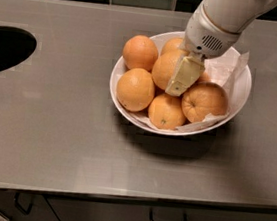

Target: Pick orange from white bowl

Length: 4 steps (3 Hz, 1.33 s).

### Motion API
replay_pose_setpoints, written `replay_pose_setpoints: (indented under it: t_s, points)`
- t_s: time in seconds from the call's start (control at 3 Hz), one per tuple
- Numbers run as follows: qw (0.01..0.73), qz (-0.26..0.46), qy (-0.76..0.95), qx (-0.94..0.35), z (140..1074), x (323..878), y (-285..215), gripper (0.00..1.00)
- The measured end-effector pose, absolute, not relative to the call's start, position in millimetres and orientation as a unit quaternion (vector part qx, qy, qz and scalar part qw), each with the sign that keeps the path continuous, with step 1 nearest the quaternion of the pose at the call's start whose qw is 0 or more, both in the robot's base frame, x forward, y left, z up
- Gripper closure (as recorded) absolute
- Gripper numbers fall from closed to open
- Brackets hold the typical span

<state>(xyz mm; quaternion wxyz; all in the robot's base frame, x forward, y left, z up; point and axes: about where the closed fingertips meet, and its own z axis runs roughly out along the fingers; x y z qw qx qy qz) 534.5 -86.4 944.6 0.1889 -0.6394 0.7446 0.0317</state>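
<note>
A dark round opening (5,48) was cut into the grey tabletop (49,137) at the left. Right of centre stood the white bowl (243,95), heaped with oranges (135,89). The gripper (177,86), reaching in from the upper right, pressed against the top orange (162,70); whether it gripped could not be told

White bowl of oranges on the counter.
The wide, shallow, glossy white bowl (242,92) stands upright on a grey metal counter (49,137) and is lined with crinkled white paper (225,69), which rises above the rim on the right side. Six round oranges (135,89) with dimpled skin are clearly seen inside, packed close and touching each other. The middle orange (163,70) lies on top of the pile, higher than the others. The cream-coloured gripper (179,85) is over the bowl, against the right side of this middle orange, and covers part of it.
</note>
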Motion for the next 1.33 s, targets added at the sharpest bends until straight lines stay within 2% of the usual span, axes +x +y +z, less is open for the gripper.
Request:
replay_pose_setpoints:
  t_s: [0.33,1.33]
  points:
    - [0.19,0.035,0.742,-0.641,942.5,539.0,-84.8,0.38]
    - [0.191,0.037,0.741,-0.643,943.5,539.7,-83.9,1.0]
